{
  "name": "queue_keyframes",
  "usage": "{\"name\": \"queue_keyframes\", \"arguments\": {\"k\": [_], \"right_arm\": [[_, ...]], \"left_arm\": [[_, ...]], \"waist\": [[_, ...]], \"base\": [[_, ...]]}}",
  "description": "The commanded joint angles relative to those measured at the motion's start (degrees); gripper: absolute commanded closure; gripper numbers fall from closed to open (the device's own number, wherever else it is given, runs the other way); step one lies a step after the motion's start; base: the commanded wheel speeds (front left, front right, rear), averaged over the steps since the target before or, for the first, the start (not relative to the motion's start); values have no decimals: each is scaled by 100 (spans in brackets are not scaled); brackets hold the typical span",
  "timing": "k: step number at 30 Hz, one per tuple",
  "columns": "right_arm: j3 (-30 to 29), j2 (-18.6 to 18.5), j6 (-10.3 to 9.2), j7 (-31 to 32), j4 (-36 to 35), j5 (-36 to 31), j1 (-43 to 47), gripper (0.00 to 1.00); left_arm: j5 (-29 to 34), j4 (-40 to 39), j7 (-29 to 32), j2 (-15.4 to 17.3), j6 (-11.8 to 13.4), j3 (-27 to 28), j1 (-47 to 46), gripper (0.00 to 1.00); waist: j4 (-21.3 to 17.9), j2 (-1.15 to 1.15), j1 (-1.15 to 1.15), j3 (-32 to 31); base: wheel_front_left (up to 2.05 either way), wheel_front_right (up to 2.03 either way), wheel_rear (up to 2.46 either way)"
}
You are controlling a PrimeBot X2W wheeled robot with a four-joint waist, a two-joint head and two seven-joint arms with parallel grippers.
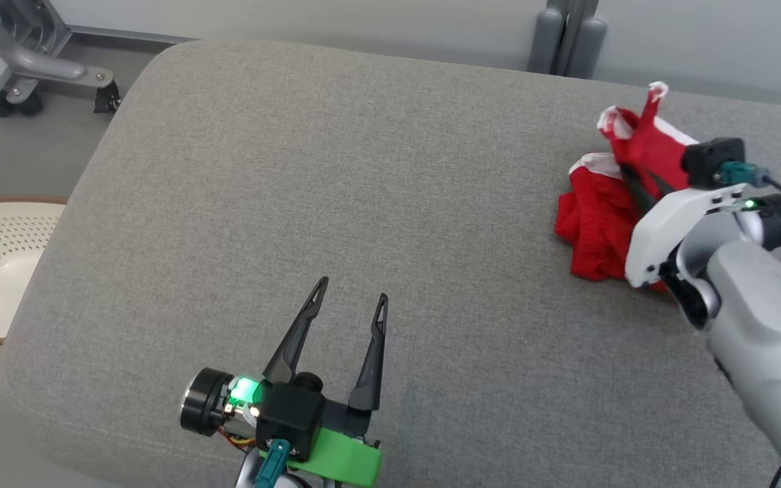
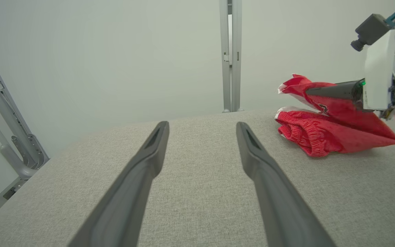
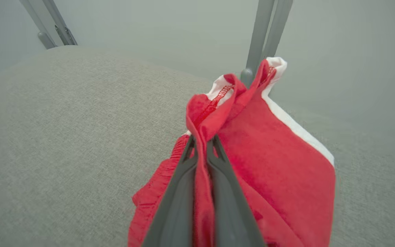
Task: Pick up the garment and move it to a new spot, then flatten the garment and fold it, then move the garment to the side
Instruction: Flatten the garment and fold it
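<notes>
Basket [image 1: 4, 237]: cream, perforated, on the floor off the bench's left edge.
Bench [image 1: 363, 169]: grey fabric top.
Left end effector [image 1: 352, 290]: fingers spread wide, nothing between them, over the near middle.
Garment [image 1: 594, 230]: red with white trim, bunched at the right side, one fold raised.
Right end effector [image 3: 202, 142]: fingers pressed together, pinching that raised fold.

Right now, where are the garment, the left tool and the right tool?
garment [image 1: 594, 230], head view, bunched red fabric
left tool [image 1: 352, 290], head view, midway between open fingertips
right tool [image 3: 202, 141], right wrist view, between fingertips pinching the garment
</notes>
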Motion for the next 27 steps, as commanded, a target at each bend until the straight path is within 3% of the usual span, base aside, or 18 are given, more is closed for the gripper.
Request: {"name": "queue_keyframes", "arguments": {"k": [1, 3, 4, 5, 10, 20, 24, 25, 26, 27], "right_arm": [[23, 183, -8, 86, 25, -46, 172, 100], [45, 380, -8, 166, 7, -90, 240, 100], [50, 457, -8, 187, -17, -77, 282, 84], [17, 532, -8, 184, -53, -33, 333, 0], [-253, 563, -8, -49, -464, 186, 613, 0], [-1268, -429, -8, -421, -1831, 252, 1832, 0], [-1652, -557, -5, -416, -2221, 224, 2356, 0], [-1732, -541, -5, -401, -2321, 207, 2460, 25], [-1779, -517, -5, -382, -2395, 217, 2531, 100], [-1813, -491, -5, -354, -2474, 200, 2591, 100]], "left_arm": [[46, 13, 0, -23, -22, 21, 34, 0], [47, 29, 0, -46, -36, 34, 10, 0], [46, 38, 0, -57, -41, 39, 7, 0], [49, 46, 0, -70, -48, 45, 2, 0], [56, 52, 0, -113, -50, 108, 75, 0], [118, -47, 0, -103, -61, 291, 289, 0], [149, -63, 0, -94, -91, 347, 341, 0], [160, -70, 0, -94, -93, 361, 356, 0], [169, -75, 0, -96, -103, 364, 363, 0], [167, -78, 0, -100, -116, 373, 366, 0]], "waist": [[70, 0, 0, 51], [108, 0, 0, 70], [121, 0, 0, 75], [133, 0, 0, 76], [113, 0, 0, 16], [-202, 0, 0, -153], [-392, 0, 0, -196], [-446, 0, 0, -208], [-475, 0, 0, -210], [-514, 0, 0, -210]], "base": [[0, 0, 0], [0, 0, 0], [0, 0, 0], [0, 0, 0], [0, 0, 0], [0, 0, 0], [0, 0, 0], [0, 0, 0], [0, 0, 0], [0, 0, 0]]}}
